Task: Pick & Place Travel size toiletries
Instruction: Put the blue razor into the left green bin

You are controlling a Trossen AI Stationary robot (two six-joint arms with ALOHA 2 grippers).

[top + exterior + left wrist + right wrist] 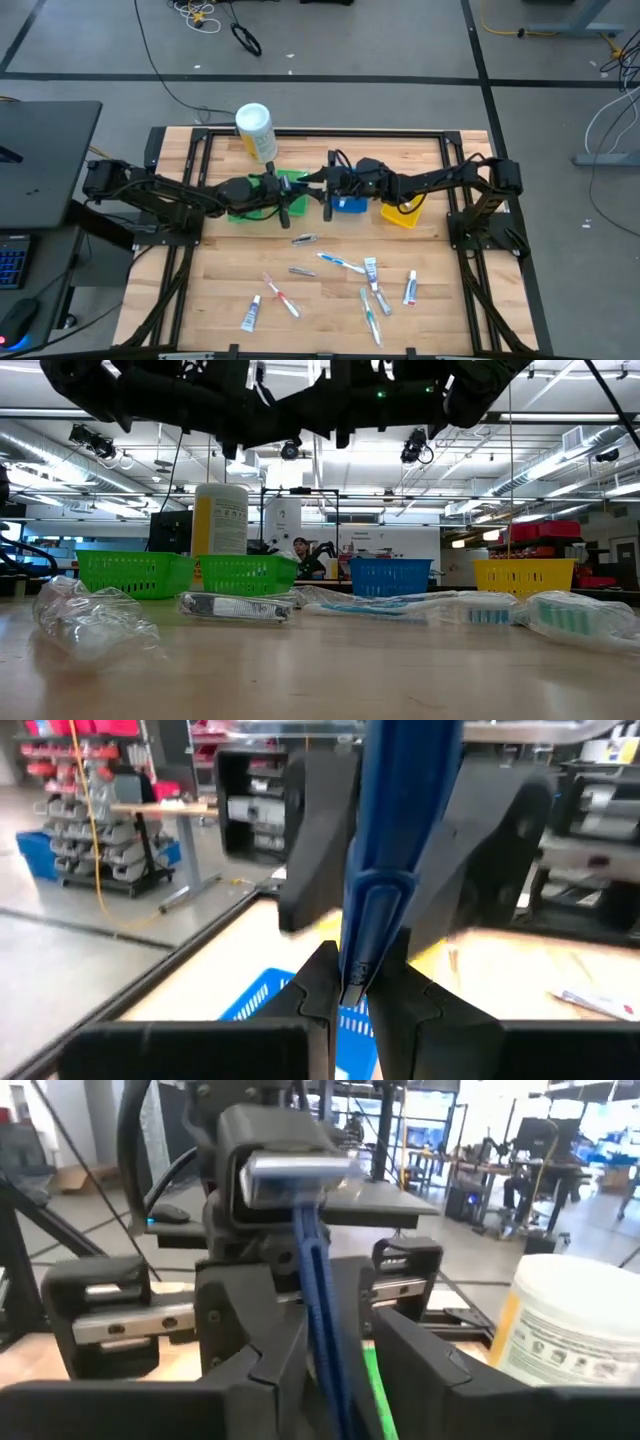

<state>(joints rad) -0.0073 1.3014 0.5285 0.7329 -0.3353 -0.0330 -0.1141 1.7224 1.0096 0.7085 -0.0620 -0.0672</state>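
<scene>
A blue razor (318, 1295) hangs in the air between my two grippers, above the green bin (262, 197) and the blue bin (350, 204). My left gripper (357, 992) is shut on it; the razor's grey head (297, 1173) sits above that gripper. My right gripper (335, 1355) faces the left one, open, with one finger on each side of the razor's handle and a gap showing. More travel size toiletries lie on the table's near half: toothbrushes (341, 263), tubes (250, 314) and a silvery piece (305, 239). My left gripper pinches the razor's handle near its end, away from the head, between its two fingertips. The fingers come level from the table's left side. The razor is lifted clear, and its handle (400, 800) reaches down between the right gripper's fingers.
A big white-and-yellow canister (256, 130) stands at the far edge behind the green bin. A yellow bin (400, 214) sits right of the blue one. Crinkled clear wrappers (90, 622) lie near the front edge. The near half of the table carries scattered items.
</scene>
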